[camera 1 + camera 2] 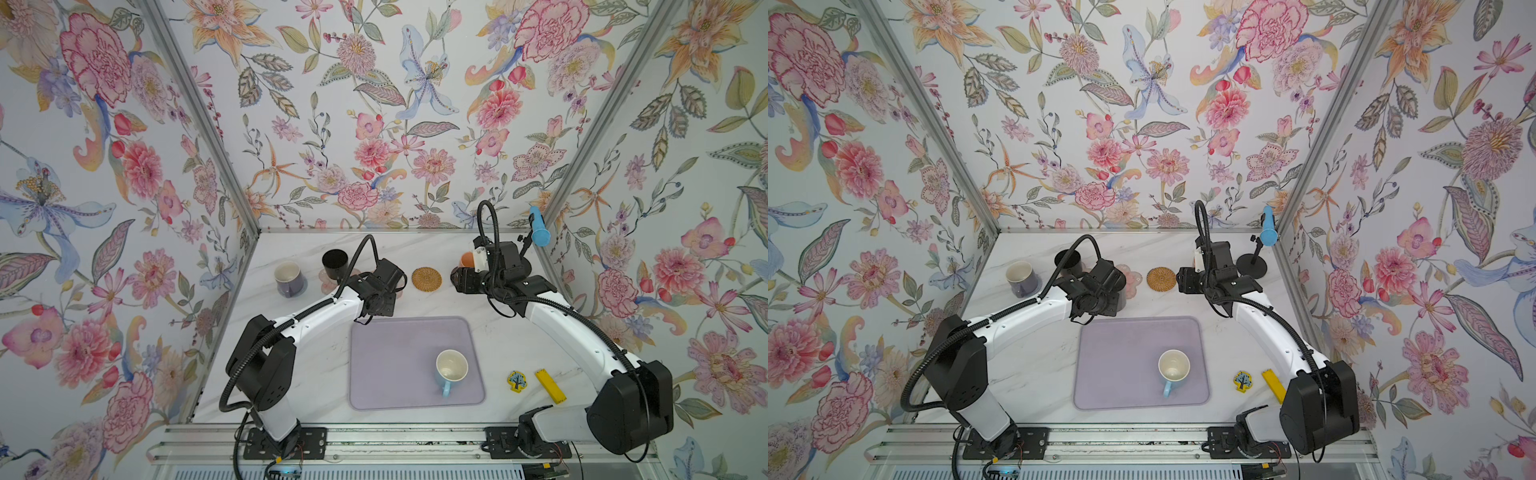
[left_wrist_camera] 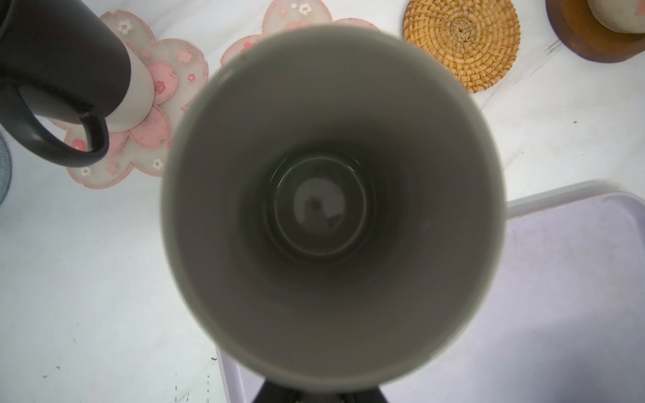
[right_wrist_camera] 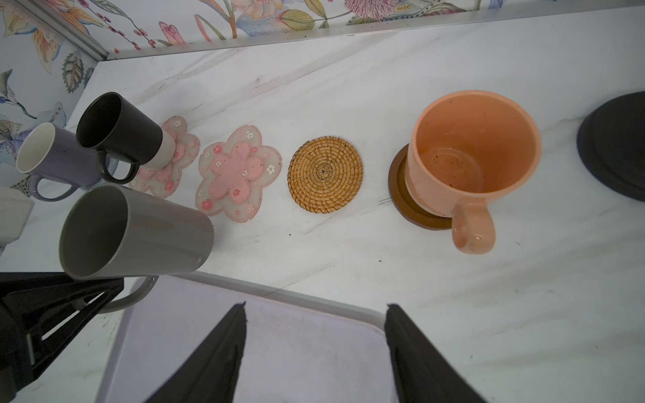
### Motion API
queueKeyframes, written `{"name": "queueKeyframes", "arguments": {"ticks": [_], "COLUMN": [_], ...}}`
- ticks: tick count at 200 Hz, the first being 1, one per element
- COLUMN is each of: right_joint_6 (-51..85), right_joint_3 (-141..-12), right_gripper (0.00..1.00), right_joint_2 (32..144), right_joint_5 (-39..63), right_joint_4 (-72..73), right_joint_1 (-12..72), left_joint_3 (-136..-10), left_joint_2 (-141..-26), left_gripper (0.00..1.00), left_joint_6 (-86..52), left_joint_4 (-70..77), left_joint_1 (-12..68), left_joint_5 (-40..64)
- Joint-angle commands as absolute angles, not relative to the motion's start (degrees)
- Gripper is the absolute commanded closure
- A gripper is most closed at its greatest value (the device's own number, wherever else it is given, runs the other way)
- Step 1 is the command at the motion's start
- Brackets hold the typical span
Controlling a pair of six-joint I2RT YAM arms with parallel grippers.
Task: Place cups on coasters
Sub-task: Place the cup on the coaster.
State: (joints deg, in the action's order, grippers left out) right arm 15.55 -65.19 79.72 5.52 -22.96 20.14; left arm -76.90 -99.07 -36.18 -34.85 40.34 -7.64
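In a top view the grey mug peeks from under the left arm. Left wrist view: its mouth fills the frame, with the free flower coaster just ahead, so carry it forward, centre it and lower it upright. Right wrist view: the left gripper is clamped on the mug's handle; the right gripper stands apart, empty.

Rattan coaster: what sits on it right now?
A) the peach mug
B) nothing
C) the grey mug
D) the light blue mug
B: the rattan coaster lies bare in the right wrist view. The peach mug stands on the brown disc beside it, and the grey mug is well apart from it.
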Motion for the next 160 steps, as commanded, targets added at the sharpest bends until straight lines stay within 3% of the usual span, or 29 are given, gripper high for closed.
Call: {"name": "queueKeyframes", "arguments": {"ticks": [1, 160], "right_joint_6": [14.59, 13.92], "right_joint_3": [-66.95, -67.49], "right_gripper": [0.35, 0.35], "right_joint_2": [80.58, 82.76], "right_joint_5": [4.67, 5.42], "right_joint_4": [-22.98, -23.02], "right_joint_1": [19.58, 18.28], "left_joint_3": [-81.64, -88.87], "left_joint_2": [-100.17, -109.46], "left_gripper": [1.00, 1.00], "left_joint_6": [-34.55, -33.40], "left_joint_4": [-28.89, -24.01], "left_joint_1": [39.16, 35.48], "left_joint_5": [-7.91, -11.26]}}
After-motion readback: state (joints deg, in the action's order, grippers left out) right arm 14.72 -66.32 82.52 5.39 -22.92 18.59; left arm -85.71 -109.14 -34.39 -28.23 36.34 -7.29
